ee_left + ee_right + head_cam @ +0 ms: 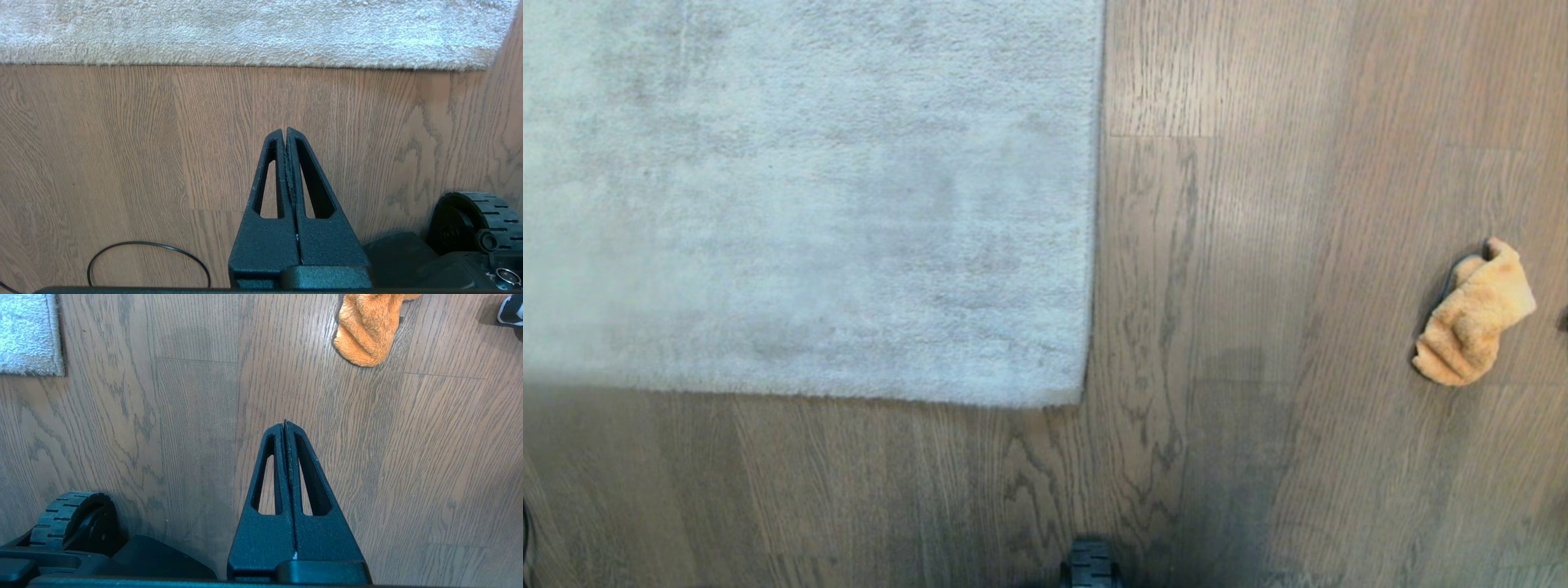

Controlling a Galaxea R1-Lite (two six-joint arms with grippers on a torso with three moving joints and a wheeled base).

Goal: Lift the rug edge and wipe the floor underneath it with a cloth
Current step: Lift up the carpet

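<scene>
Both grippers closed, empty, parked above bare floor (1258, 457).
Left gripper (285, 131) faces the flat rug edge (245, 63) ahead; right gripper (285, 424) has the cloth (365, 328) ahead, well apart. Risk: closed fingers may push pile rather than lift the edge, or skid the bunched cloth away.

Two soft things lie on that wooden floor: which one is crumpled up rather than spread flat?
The small orange cloth, bunched in a heap on the bare floor. The big grey rug lies smooth and flat.
</scene>
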